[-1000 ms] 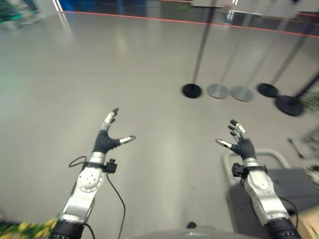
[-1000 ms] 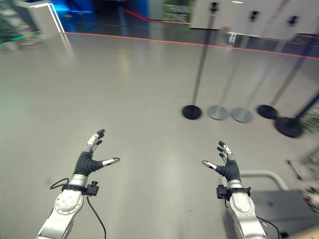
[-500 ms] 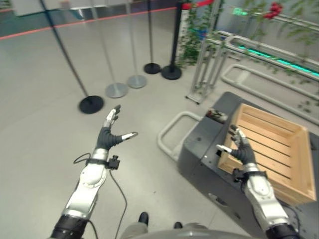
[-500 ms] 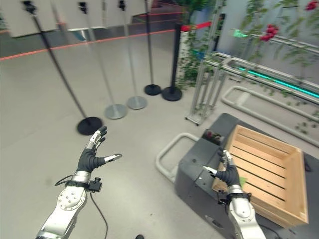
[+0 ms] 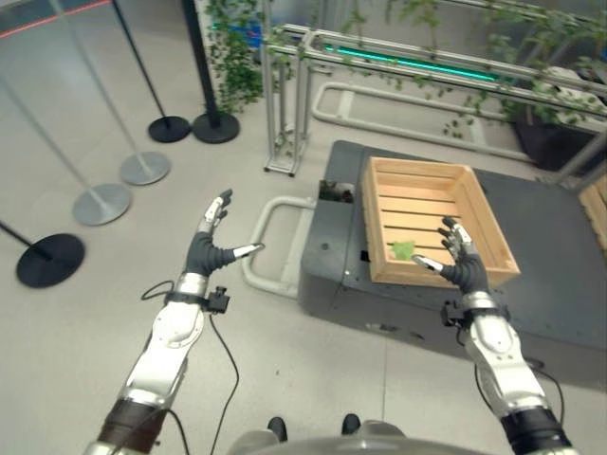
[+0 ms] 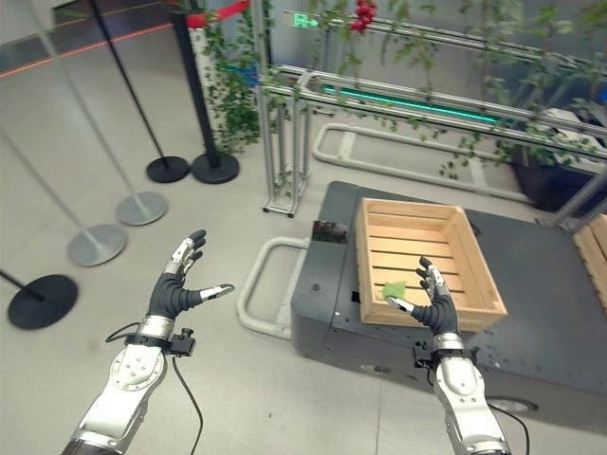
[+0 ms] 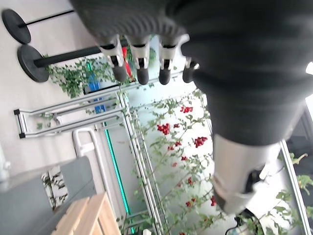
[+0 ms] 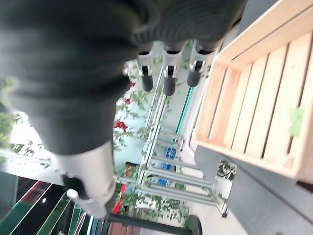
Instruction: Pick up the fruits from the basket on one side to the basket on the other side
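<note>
Since half a second ago the whole view has swung, so the camera has turned: the wooden crate [image 5: 436,216] that sat at 3 o'clock now lies near the centre, toward 2 o'clock, on the dark grey cart [image 5: 560,275], and the stanchion bases [image 5: 49,259] have slid out to 9 o'clock. Both hands keep the same raised pose as before. The left hand [image 5: 205,251] hovers over the bare floor [image 5: 95,332] at about 8 o'clock, fingers straight and spread, thumb out, holding nothing. The right hand [image 5: 459,265] hovers at about 4 o'clock before the crate's near rim, fingers also straight and spread, empty. Inside the crate only a small green leaf-like scrap [image 6: 394,289] lies on the slats near the front; whether it is a fruit cannot be told.

The left wrist view adds climbing plants with red berries [image 7: 166,128] on a metal frame. The right wrist view gives the crate's slatted floor [image 8: 264,112] up close, with the green scrap on it
</note>
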